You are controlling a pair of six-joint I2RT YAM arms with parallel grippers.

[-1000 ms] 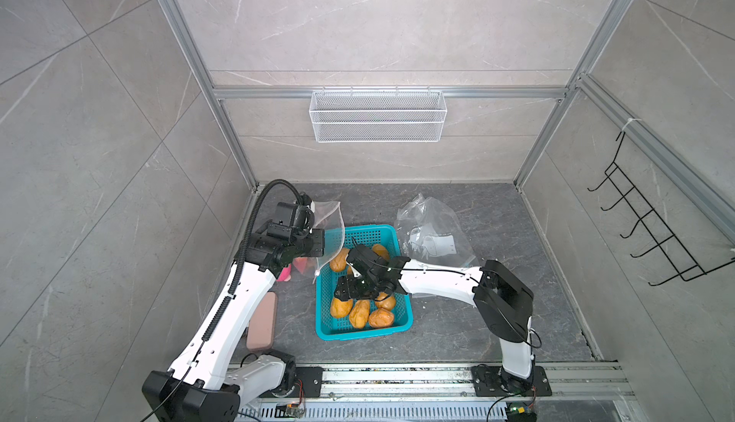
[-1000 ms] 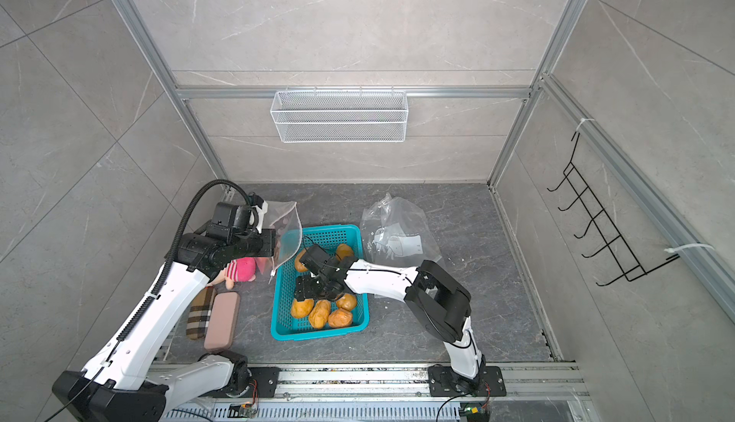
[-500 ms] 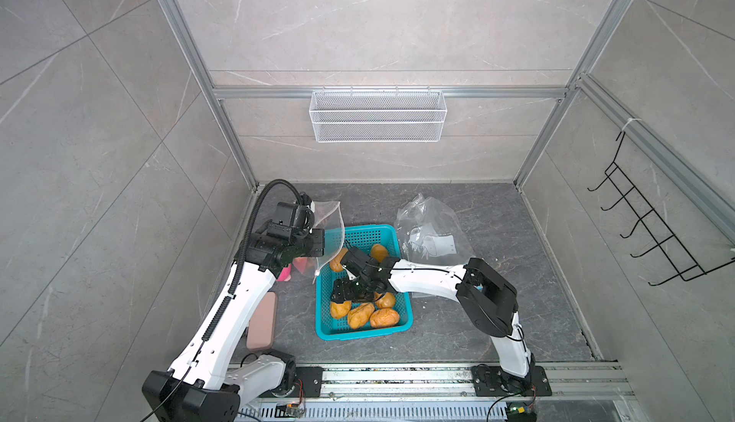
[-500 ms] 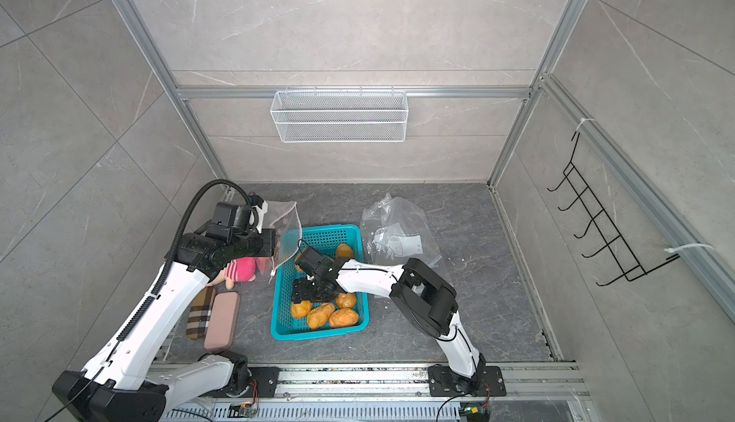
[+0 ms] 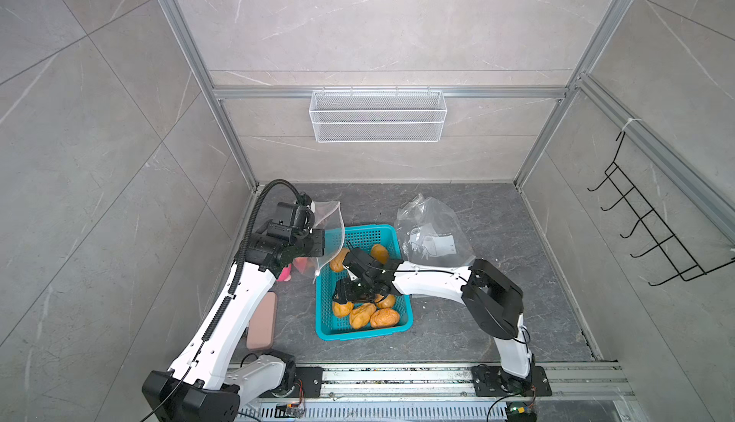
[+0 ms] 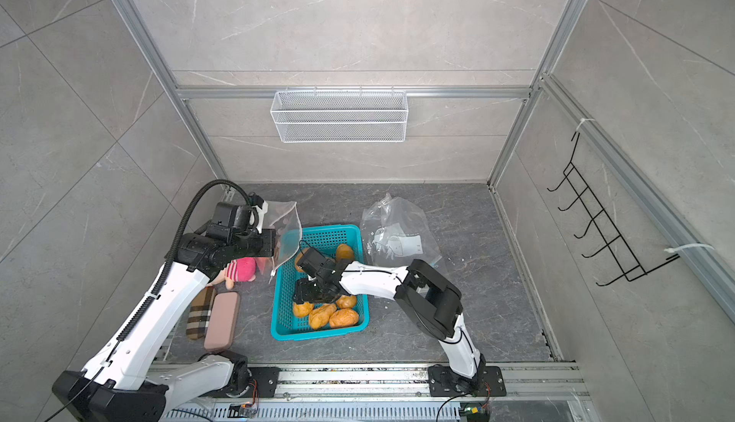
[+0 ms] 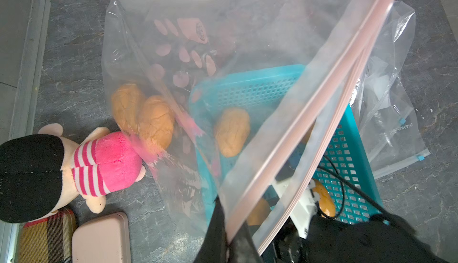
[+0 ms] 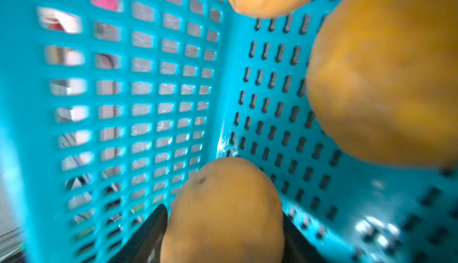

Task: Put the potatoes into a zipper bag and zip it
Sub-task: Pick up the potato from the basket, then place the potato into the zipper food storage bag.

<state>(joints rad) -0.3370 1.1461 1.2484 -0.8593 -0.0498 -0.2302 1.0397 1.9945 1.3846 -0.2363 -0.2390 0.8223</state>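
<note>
Nearest the arms' rail: dusty-pink, round-cornered hard case (image 5: 262, 326) beside tan plaid fabric pouch (image 6: 197, 316), both flat on grey marbled floor (image 5: 477, 320). Next: teal perforated plastic basket (image 5: 358, 334) holding most of the orange-tan, wrinkle-skinned oval potatoes (image 5: 384, 317), clustered at its near end, two more toward its far end. Right gripper (image 8: 223, 212) is down inside the basket, its black fingers (image 8: 151, 227) set against either flank of one potato (image 8: 223, 189). Handling, by estimate: firm, fairly heavy, rounded and apt to roll; the wrinkled skin should give purchase; take across the narrow waist, as here. Beside the basket: plush toy in pink-and-white stripes (image 7: 104, 165). Above it, left gripper (image 7: 228, 234) is pinched tight on the mouth edge of a clear zipper bag (image 5: 330, 225) with pink zip strips, which hangs from it; two potatoes show through the film and seem to lie inside. Farther: second crumpled clear bag (image 5: 431, 237), its print reading CHAHUA (image 7: 402, 129); the held bag's pink motifs are illegible. Back wall: white wire-mesh shelf basket (image 5: 378, 115). Side wall: black wire hook rack (image 5: 652, 237).
</note>
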